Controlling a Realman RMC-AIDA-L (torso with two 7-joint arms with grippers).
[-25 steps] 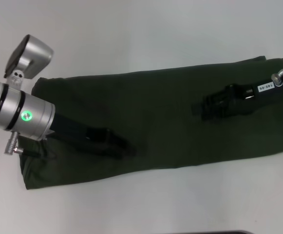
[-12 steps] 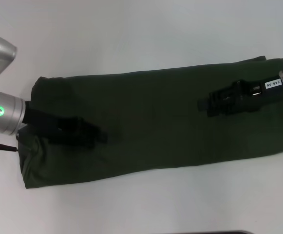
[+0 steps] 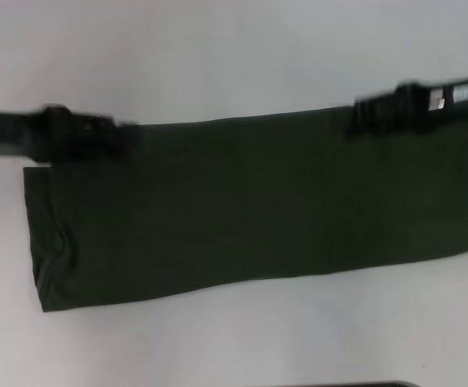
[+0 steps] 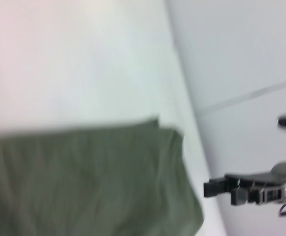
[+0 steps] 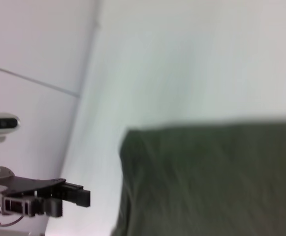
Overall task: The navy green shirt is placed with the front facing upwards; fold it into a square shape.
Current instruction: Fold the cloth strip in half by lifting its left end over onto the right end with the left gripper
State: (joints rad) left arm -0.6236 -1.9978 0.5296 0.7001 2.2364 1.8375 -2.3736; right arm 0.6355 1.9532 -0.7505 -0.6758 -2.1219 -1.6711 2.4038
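Observation:
The navy green shirt point(image 3: 250, 201) lies flat on the white table as a long folded band running left to right, plain green side up. My left gripper point(image 3: 117, 133) hovers at the band's far left corner, blurred by motion. At the band's far right edge is my right gripper point(image 3: 358, 119), also blurred. The left wrist view shows one end of the shirt point(image 4: 83, 182) and the right gripper point(image 4: 209, 188) off beyond it. In the right wrist view, the shirt's other end point(image 5: 211, 182) shows with the left gripper point(image 5: 83, 196) beside it. Neither gripper holds cloth.
White table top point(image 3: 234, 56) surrounds the shirt on all sides. A dark edge point(image 3: 362, 384) shows at the bottom of the head view. The table's far edge meets a pale wall point(image 4: 241, 49) in the wrist views.
Both arms have moved off the middle of the shirt toward its far edge, the left one also swinging out to the left. The band lies as it did before.

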